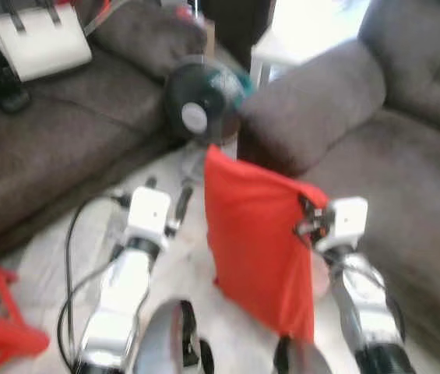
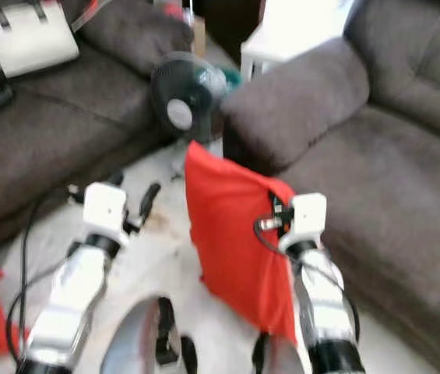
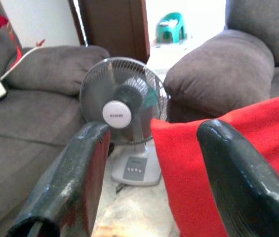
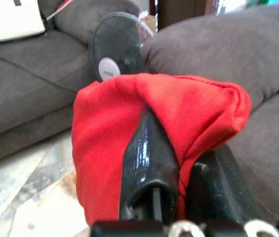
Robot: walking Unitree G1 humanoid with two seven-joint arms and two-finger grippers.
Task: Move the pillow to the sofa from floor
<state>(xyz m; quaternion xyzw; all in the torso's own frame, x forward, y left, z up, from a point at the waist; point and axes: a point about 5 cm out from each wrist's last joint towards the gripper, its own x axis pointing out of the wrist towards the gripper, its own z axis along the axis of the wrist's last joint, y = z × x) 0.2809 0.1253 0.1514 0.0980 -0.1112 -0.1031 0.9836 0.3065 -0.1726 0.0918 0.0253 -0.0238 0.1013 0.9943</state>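
Pillow hangs clear of the floor, its red corner pinched between the 2 fingers of my right gripper. My left gripper hovers beside it, fingers spread wide. I judge this the carry step; next I swing it right, onto the sofa.

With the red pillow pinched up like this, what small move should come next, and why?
Probably carry it rightward over the sofa seat. The right pincer is shut on a fold of the red pillow, which hangs off the floor beside that sofa's armrest; the left pincer is open and holds nothing.
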